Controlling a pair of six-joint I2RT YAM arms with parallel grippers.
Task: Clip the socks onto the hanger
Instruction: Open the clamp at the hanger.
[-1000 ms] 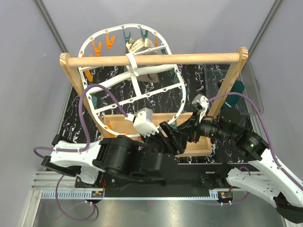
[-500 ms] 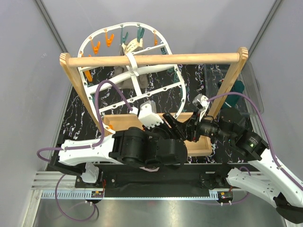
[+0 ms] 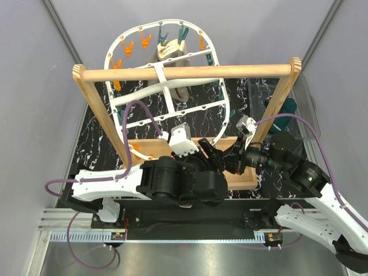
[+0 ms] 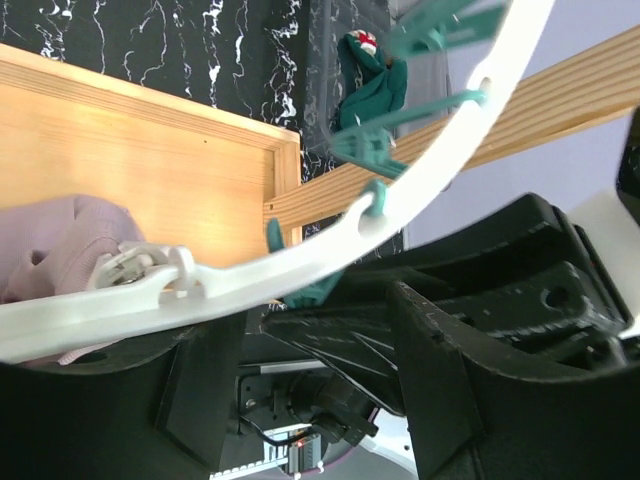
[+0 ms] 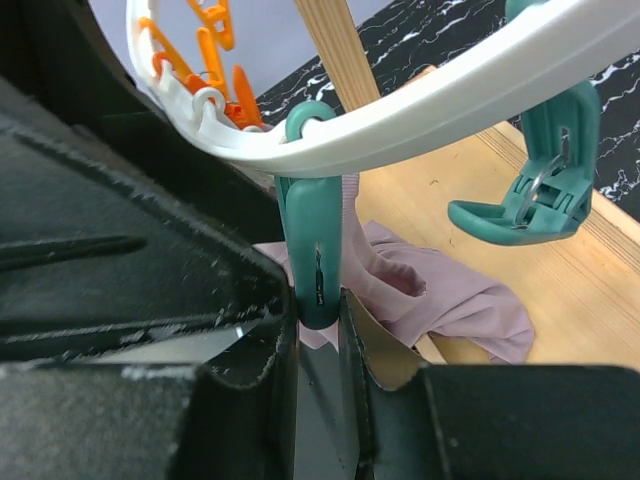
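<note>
Two black robot arms meet under a large white plastic oval hanger [image 5: 470,100] that hangs tilted from the top bar of a wooden rail stand [image 3: 190,72]. The stand rises over a black, white-veined surface [image 4: 150,40].

The right gripper [image 5: 320,322] is pinched on the lower end of a teal plastic clothespin [image 5: 315,245] dangling from the hanger's near rim. Its fingers are pressed against both sides of the clip. A second teal clothespin [image 5: 540,195] hangs free just beside it, and a cluster of orange clothespins [image 5: 215,55] sits further round the rim.

A limp mauve-pink fabric sock [image 5: 450,295] lies bunched in a shallow wooden tray [image 5: 570,300] directly below the gripped clip. A strip of the sock rises behind the clip towards the rim.

The left gripper [image 3: 207,150] sits just beside the right one at the same stretch of rim. In its own wrist view its fingers [image 4: 440,380] stand apart, with the rim crossing just above them. Whether they touch the rim or the sock is hard to make out.

Dark teal socks [image 4: 372,85] lie in a clear bin [image 3: 307,98] at the right edge of the surface, well apart from both grippers. A grey-beige cloth with a white label [image 3: 167,53] is clipped at the hanger's far rim.
</note>
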